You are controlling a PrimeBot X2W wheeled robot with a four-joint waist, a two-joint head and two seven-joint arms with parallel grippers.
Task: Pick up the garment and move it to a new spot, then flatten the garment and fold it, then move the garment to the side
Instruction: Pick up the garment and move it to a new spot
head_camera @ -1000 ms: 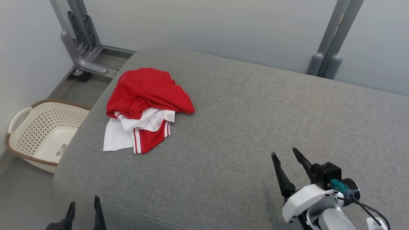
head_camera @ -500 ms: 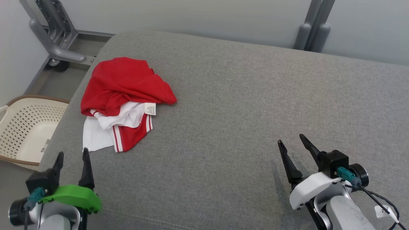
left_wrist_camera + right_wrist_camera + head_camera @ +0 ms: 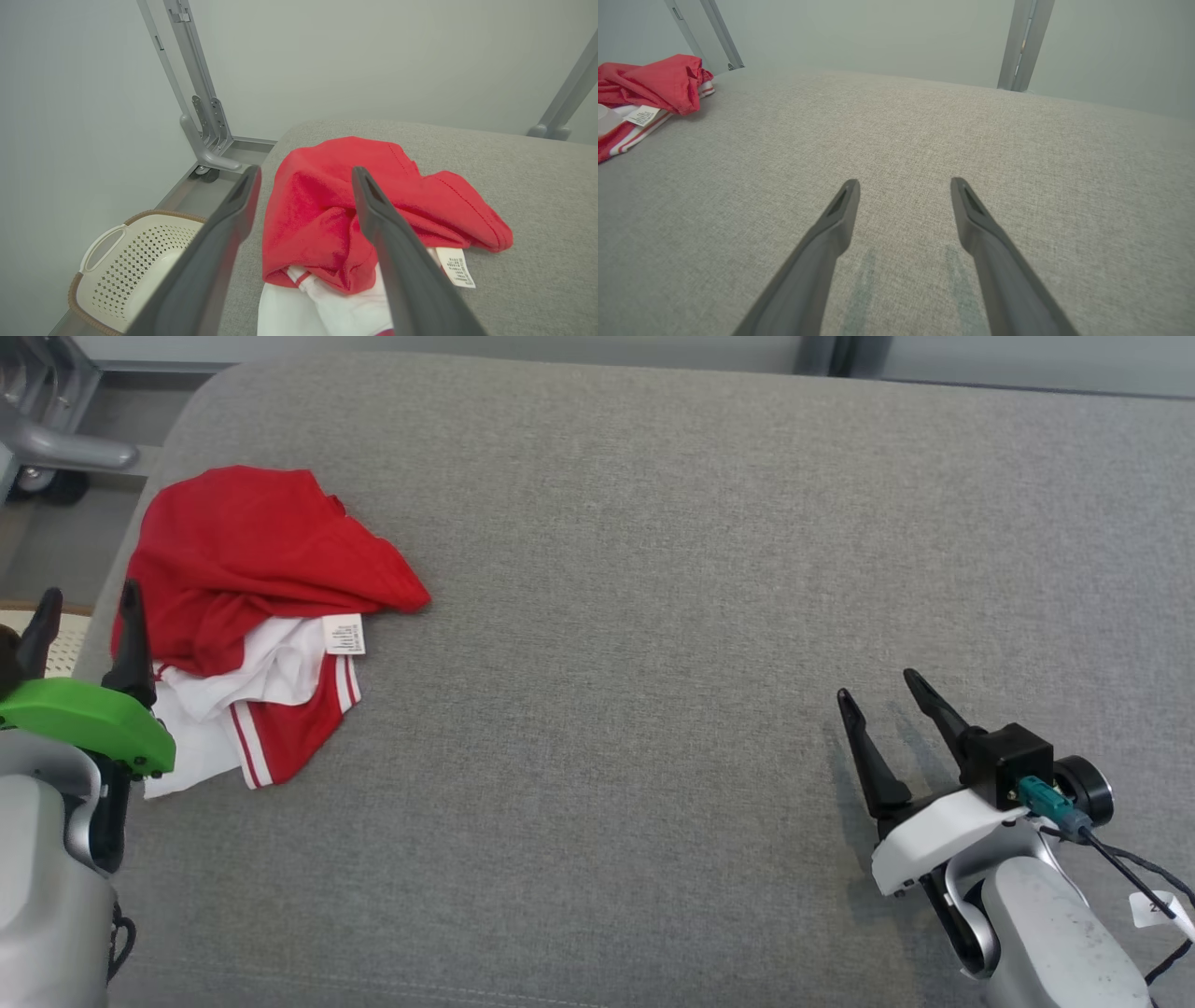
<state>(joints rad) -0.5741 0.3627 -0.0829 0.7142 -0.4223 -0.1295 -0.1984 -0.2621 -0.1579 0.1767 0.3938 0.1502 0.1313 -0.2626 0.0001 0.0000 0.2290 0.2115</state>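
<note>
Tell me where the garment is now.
In the head view the garment lies crumpled at the far-left edge of the cushion, just ahead of the open left gripper. The left wrist view shows the basket on the floor beside that edge.

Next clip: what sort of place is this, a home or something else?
Probably a staged test bay, not a lived-in home: a crumpled red-and-white garment lies on a grey upholstered surface, backed by plain pale panels on grey metal frame posts, with a perforated laundry basket on the floor beside it.
</note>
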